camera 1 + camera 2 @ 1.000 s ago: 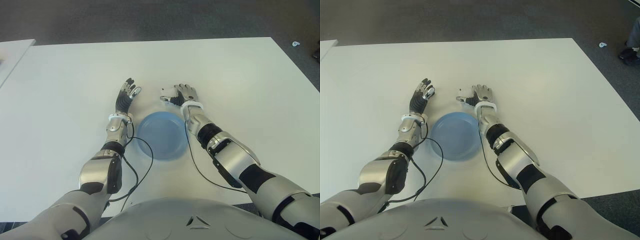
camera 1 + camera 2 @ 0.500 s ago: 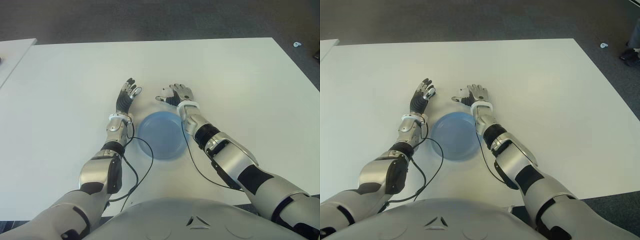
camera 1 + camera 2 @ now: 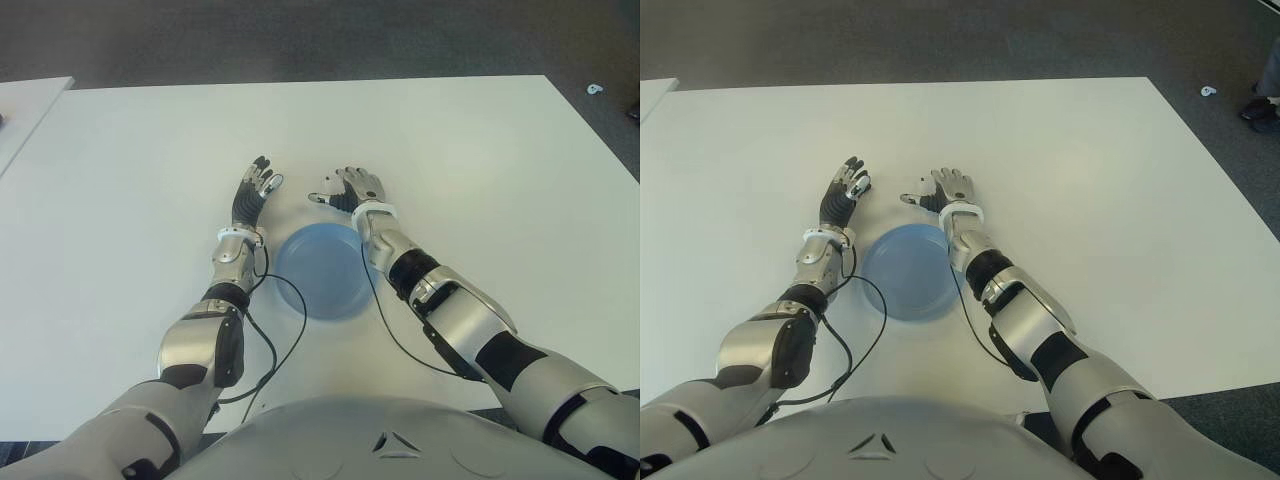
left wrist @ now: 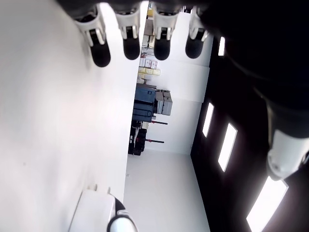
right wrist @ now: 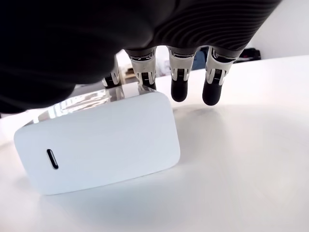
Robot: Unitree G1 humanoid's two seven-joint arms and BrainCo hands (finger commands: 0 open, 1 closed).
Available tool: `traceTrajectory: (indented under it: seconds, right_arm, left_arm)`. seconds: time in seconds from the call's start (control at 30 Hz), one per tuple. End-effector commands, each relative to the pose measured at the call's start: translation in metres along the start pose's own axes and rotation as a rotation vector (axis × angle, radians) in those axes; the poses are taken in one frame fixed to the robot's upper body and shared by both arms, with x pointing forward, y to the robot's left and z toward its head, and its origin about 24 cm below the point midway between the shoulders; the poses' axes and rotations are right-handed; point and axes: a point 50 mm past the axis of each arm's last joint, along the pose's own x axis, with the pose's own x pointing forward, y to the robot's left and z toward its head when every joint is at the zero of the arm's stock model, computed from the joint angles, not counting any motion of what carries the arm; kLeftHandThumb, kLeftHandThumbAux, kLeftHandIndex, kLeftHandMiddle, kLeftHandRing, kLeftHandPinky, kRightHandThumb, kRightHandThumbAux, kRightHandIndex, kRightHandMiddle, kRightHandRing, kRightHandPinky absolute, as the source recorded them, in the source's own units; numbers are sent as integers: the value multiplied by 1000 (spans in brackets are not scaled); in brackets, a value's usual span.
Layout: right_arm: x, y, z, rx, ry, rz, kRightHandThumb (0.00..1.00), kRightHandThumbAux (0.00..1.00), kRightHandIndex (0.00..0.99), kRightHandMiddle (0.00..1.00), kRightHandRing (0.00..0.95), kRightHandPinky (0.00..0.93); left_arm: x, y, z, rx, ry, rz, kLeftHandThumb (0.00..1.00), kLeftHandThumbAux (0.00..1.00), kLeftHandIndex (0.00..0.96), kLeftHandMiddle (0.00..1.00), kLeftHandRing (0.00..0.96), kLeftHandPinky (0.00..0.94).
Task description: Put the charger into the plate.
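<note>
The white charger [image 5: 101, 140] lies flat on the table under my right hand's palm, its port end facing the wrist camera. My right hand [image 3: 350, 188] hovers over it just beyond the far rim of the blue plate [image 3: 292, 290]. Its fingers [image 5: 178, 87] hang down past the charger's far edge and are only lightly bent, with no closed grip showing. In the eye views the hand hides only part of the charger. My left hand [image 3: 253, 192] shows to the left of the plate, its fingers [image 4: 130, 43] straight and holding nothing.
The white table [image 3: 480, 150] stretches wide on all sides of the plate. A thin black cable [image 3: 270, 350] loops from my left forearm across the near table. A second white table [image 3: 25, 100] stands at the far left, and dark floor lies beyond.
My right hand has shifted a little to the left, staying beyond the plate's far rim. The left hand has not moved.
</note>
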Motion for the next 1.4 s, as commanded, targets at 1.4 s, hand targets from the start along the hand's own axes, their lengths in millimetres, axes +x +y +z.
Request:
traceTrajectory:
  seconds: [1.4]
  right_arm:
    - [-8, 12, -43, -3, -80, -154, 287, 146, 0, 0, 0, 0]
  left_arm:
    - [-10, 1, -16, -11, 71, 13, 18, 601, 21, 69, 74, 113]
